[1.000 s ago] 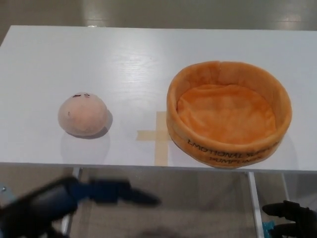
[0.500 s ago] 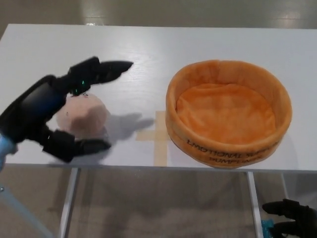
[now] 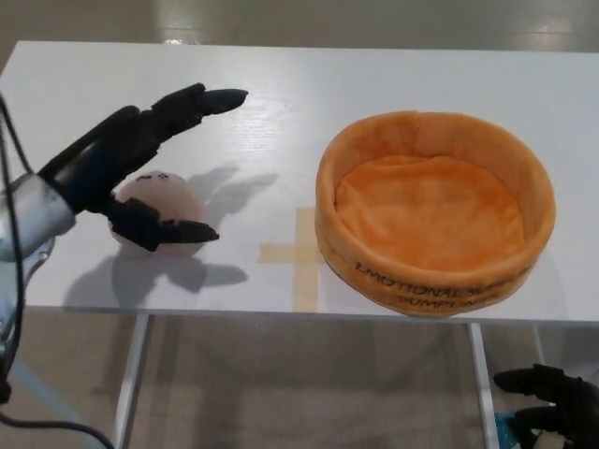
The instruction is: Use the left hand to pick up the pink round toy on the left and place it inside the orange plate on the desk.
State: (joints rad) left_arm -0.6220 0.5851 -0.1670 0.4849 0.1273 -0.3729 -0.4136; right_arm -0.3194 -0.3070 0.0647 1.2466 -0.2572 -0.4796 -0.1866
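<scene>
the pink round toy [image 3: 161,198] is showing pale peach-pink with small dark marks on top. the orange plate [image 3: 434,213] is showing dark lettering on its wall. the counter [image 3: 309,103] is looking white, carrying a tan tape cross [image 3: 298,254]. both hands are looking black.

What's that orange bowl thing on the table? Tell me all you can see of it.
The orange plate looks like a soft plush dish: round, with a thick padded wall and a flat, fuzzy floor in a slightly brighter orange. Dark lettering runs along its front wall, too small to read fully. It sits upright on the right side of the white table, near the front edge, beside a tan tape cross. It is empty, and neither hand touches it.
</scene>
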